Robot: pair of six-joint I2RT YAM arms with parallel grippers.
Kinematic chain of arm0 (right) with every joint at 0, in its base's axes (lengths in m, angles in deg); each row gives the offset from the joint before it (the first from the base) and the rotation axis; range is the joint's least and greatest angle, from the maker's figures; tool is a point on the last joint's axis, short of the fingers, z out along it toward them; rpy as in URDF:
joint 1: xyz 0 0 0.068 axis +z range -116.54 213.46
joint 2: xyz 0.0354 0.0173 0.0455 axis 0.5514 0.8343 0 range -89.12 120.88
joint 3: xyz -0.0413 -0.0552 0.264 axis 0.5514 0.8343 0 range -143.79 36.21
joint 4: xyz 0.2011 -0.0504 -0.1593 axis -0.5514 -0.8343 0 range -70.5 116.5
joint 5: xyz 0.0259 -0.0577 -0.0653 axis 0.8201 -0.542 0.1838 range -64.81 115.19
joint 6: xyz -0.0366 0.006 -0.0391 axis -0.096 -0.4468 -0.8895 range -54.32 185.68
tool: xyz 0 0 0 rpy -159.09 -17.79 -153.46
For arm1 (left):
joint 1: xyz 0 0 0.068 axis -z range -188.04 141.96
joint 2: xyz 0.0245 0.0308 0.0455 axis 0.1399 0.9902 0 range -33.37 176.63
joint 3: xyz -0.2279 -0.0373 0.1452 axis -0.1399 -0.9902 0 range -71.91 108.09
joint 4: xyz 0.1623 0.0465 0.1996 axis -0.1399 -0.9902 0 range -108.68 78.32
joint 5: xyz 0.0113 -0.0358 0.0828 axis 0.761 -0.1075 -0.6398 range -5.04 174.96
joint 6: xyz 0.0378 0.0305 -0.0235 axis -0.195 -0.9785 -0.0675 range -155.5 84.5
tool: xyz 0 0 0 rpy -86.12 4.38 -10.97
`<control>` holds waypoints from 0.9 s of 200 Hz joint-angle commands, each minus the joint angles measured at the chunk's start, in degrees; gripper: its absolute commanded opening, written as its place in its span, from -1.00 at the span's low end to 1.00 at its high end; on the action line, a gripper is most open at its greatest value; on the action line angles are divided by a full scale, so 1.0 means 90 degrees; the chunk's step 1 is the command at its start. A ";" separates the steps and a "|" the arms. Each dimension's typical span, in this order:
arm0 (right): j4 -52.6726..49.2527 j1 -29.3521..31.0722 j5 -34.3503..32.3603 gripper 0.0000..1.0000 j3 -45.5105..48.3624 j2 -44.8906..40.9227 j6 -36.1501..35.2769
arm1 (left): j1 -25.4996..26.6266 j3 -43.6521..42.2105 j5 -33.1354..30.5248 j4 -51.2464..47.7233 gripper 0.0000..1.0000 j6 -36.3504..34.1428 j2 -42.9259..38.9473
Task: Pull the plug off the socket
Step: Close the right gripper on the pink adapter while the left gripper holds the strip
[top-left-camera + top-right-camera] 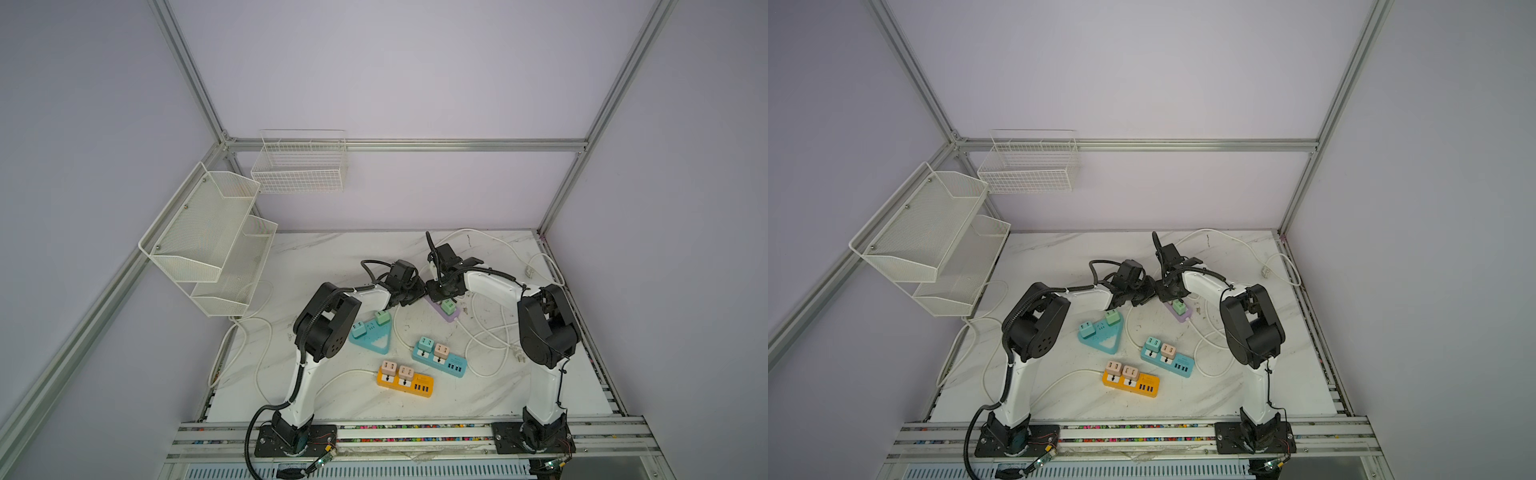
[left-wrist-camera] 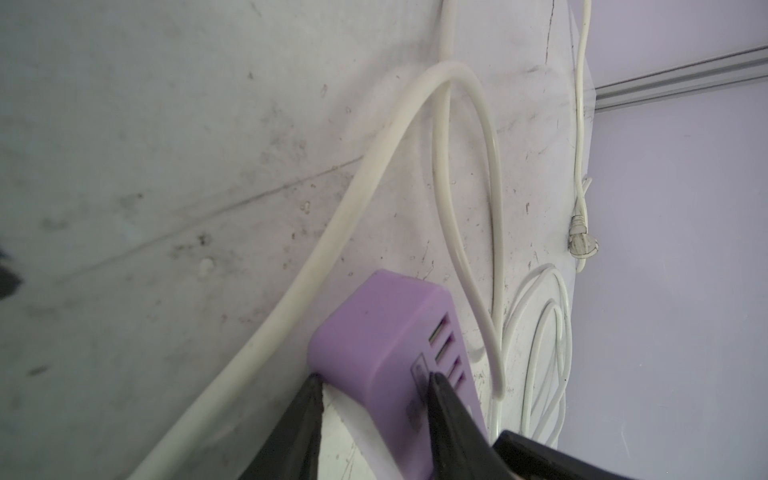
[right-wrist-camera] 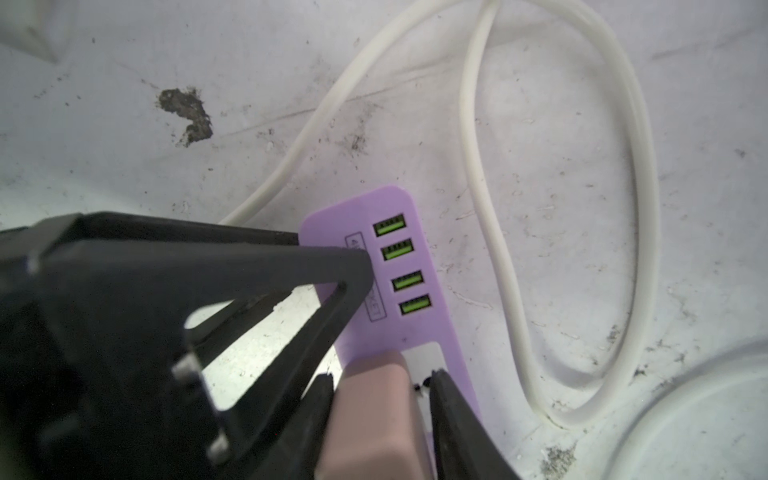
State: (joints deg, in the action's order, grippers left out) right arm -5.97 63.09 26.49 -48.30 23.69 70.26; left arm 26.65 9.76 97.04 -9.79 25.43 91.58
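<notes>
A purple socket strip (image 1: 451, 318) (image 1: 1183, 316) lies on the marble table towards the back, with a green plug (image 1: 447, 306) (image 1: 1179, 308) standing in it. My left gripper (image 2: 374, 380) (image 1: 415, 297) is shut on the strip's USB end (image 2: 374, 324), one finger on its side and one on its top face. A pink plug (image 3: 370, 415) sits in the strip (image 3: 399, 328) beside the green USB ports. My right gripper (image 3: 380, 378) (image 1: 442, 293) is part open around this plug, a finger on each side. Both top views hide the pink plug under the grippers.
Nearer the front lie a teal triangular strip (image 1: 370, 334), a blue strip (image 1: 440, 359) and an orange strip (image 1: 405, 380), each with plugs in it. White cables (image 1: 486, 332) loop to the right. A mesh shelf (image 1: 208, 237) and a wire basket (image 1: 299, 166) hang at the back left.
</notes>
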 commanded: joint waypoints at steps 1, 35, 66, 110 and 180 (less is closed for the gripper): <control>-0.0248 0.0048 -0.0190 -0.23 -0.0141 0.0188 -0.0028 | -0.0025 0.0370 0.0124 -0.0312 -0.21 -0.0078 0.0142; -0.0343 0.0048 -0.0454 -0.23 -0.0122 0.0199 -0.0050 | -0.0042 0.0070 -0.0015 -0.0241 -0.25 -0.0056 -0.0004; -0.0483 0.0085 -0.0580 -0.23 -0.0085 0.0076 -0.0057 | -0.0048 -0.0015 0.0115 -0.0173 -0.25 0.0002 -0.0032; -0.0498 0.0138 -0.0680 -0.24 -0.0024 -0.0089 -0.0030 | -0.0047 -0.0130 0.0191 0.0009 -0.25 0.0205 -0.0055; -0.0451 0.0136 -0.0584 -0.28 -0.0063 -0.0118 -0.0060 | -0.0066 -0.0491 0.0263 0.0412 -0.25 0.0559 -0.0294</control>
State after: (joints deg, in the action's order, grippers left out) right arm -6.85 64.16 22.41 -48.54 23.82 69.97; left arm 26.46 7.31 98.48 -6.40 28.99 90.92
